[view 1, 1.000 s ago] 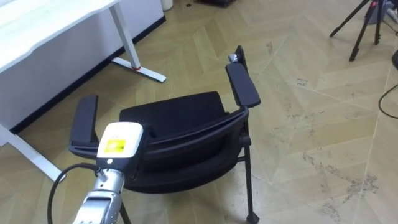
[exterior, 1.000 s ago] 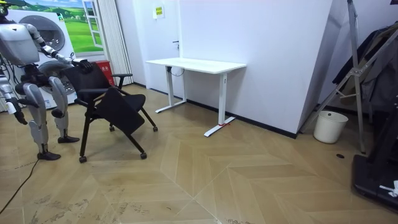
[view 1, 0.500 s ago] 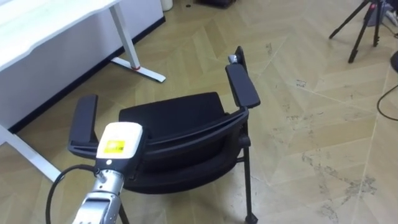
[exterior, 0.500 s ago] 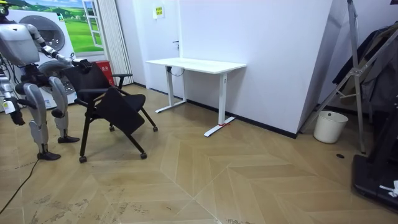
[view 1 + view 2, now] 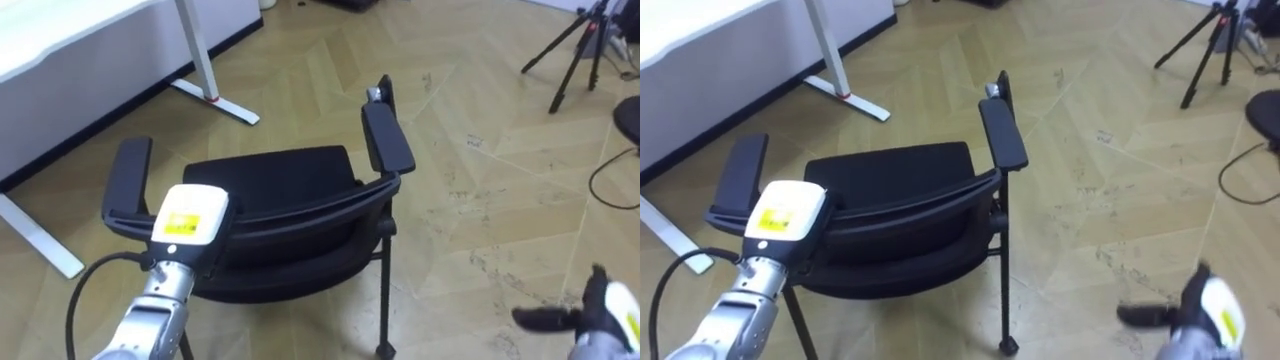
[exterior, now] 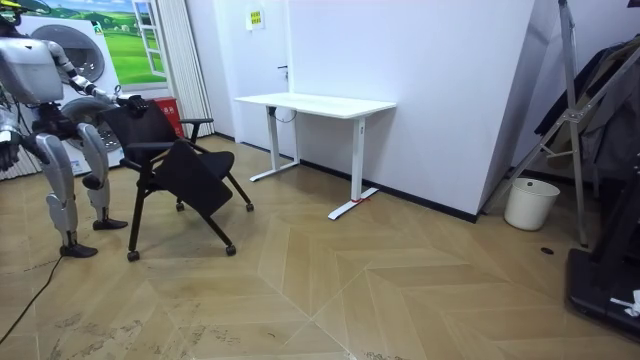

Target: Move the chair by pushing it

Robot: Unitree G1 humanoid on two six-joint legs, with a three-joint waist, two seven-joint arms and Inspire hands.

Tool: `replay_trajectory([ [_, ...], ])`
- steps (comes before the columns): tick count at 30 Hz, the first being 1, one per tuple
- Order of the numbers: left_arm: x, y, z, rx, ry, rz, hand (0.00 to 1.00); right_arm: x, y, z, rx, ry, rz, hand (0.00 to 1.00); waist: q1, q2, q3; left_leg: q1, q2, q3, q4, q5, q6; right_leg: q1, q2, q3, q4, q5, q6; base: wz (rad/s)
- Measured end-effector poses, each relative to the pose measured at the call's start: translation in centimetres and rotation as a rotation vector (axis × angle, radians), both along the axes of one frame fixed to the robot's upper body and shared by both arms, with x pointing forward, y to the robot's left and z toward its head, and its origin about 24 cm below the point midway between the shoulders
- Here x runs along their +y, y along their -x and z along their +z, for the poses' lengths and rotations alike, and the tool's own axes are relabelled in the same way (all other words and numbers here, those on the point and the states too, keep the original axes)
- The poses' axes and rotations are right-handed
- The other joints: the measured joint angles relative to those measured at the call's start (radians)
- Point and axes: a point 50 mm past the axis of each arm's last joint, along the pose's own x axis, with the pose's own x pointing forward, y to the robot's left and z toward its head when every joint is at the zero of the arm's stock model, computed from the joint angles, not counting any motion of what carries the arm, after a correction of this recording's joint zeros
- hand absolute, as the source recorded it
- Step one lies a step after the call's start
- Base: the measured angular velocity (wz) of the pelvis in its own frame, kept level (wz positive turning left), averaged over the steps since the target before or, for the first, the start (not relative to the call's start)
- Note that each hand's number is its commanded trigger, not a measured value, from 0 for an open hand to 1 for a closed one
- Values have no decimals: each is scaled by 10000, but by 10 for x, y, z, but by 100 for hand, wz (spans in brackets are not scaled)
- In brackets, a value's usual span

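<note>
A: Left hand (image 5: pixel 188 222) up against the top rail of the backrest (image 5: pixel 310 222), near its left end, just inside the left armrest (image 5: pixel 125 182). Back of the hand toward the camera, fingers hidden behind it. Cannot tell whether curled over the rail or laid flat against it.

B: Noted. Right hand (image 5: pixel 600 315)?

A: Low at the right, over bare parquet floor (image 5: pixel 470 190), well apart from everything. Fingers straight and spread, holding nothing.

B: Lie of the armchair (image 5: pixel 275 178)?

A: Directly ahead of the left hand. Seat on the far side of the backrest, facing away. Long axis of the rail running left to right, skewed a little, with the right armrest (image 5: pixel 385 135) farther off than the left. White desk (image 5: pixel 60 40) beyond and to the left, its foot (image 5: pixel 215 102) near but apart from the armchair. Tripod (image 5: pixel 572 50) well off at upper right. In the room view, standing close behind the armchair (image 6: pixel 178 165), with the desk (image 6: pixel 315 103) some way toward the room view's right.

B: Reading for the push?

A: Left hand by far the nearer, already at the rail. Push line judged straight ahead, square to the rail. With contact at the left end alone, likely to slew the armchair round rather than send it true. Safer with the right hand brought up to the rail's right end first.
</note>
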Motion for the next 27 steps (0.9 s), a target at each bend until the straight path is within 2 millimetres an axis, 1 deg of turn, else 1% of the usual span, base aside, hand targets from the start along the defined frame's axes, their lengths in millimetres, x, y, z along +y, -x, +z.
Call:
replay_trajectory([
  [1, 0, -1, 1, -24, -16, -24, 100, 1, -3, 3, -120, 145, 129, 0, 32, -5, 2, -13, 8, 1, 0, 0, -1, -15, 5, -4, 7, 4, -7, 0],
  [3, -1, -3, 3, -22, -54, -91, 100, 4, -15, 16, -549, 864, 792, 0, 112, 13, -7, -61, 27, 0, 17, -1, -3, -67, 16, -23, 25, 23, -34, 0],
  [4, -1, -3, 3, -21, -55, -91, 100, 6, -19, 20, -686, 1100, 1026, 0, 111, 33, -19, -85, 27, 1, 18, -1, -2, -99, 15, -21, 41, 24, -35, 0],
  [5, -1, -4, 3, -25, -54, -95, 100, 8, -26, 29, -1020, 1489, 1404, 0, 110, 64, -23, -131, 28, 1, 46, -1, -2, -132, 15, -21, 52, 29, -38, 0],
  [6, -1, -4, 3, -24, -54, -97, 100, 10, -29, 33, -1189, 1635, 1557, 0, 112, 73, -20, -134, 32, 1, 51, -1, -2, -132, 15, -23, 53, 30, -40, 0],
  [8, -1, -4, 4, 10, -54, -73, 100, 18, -40, 47, -1731, 2131, 2226, 0, 143, 103, 5, -121, 46, 32, 40, 0, -3, -124, 19, -15, 56, 35, -47, 0],
  [9, -1, -4, 4, 28, -54, -62, 100, 21, -43, 50, -1827, 2282, 2427, 0, 143, 108, 13, -121, 46, 33, 37, 0, -3, -127, 20, -12, 60, 35, -47, 0],
  [11, -1, -5, 5, 113, -19, -43, 100, 33, -52, 63, -2281, 2909, 3290, 0, 140, 136, 43, -109, 46, 34, 33, 0, -3, -125, 20, -11, 83, 35, -47, 0],
  [12, -2, -5, 5, 122, -18, -47, 100, 36, -54, 66, -2363, 3053, 3478, 0, 144, 140, 49, -106, 47, 34, 32, 0, -3, -125, 19, -11, 85, 35, -47, 0],
  [14, -3, -7, 7, 151, -3, -86, 100, 45, -59, 74, -2601, 3460, 4022, 0, 249, 163, 94, -78, 50, 44, -34, 0, -3, -144, 20, 3, 137, 34, -46, -2],
  [15, -4, -8, 7, 160, 9, -98, 100, 48, -60, 77, -2700, 3512, 4111, 0, 282, 172, 102, -77, 50, 53, -57, 0, -3, -149, 19, 7, 137, 34, -46, -4],
  [18, -7, -9, 7, 164, 43, -183, 100, 57, -66, 88, -3123, 3889, 4610, 0, 397, 180, 104, -43, 50, 61, -105, 4, -7, -142, 20, 6, 139, 34, -46, 0],
  [22, -8, -8, 7, 172, 41, -255, 100, 63, -68, 94, -3264, 4421, 5078, 0, 464, 189, 99, 16, 50, 76, -83, 6, -8, -113, 21, 9, 140, 34, -46, 0],
  [27, -9, -10, 8, 180, 38, -322, 100, 72, -72, 111, -3712, 5492, 5808, 0, 576, 183, 105, -1, 60, 106, -141, 5, -8, -144, 25, 5, 143, 34, -46, 0],
])
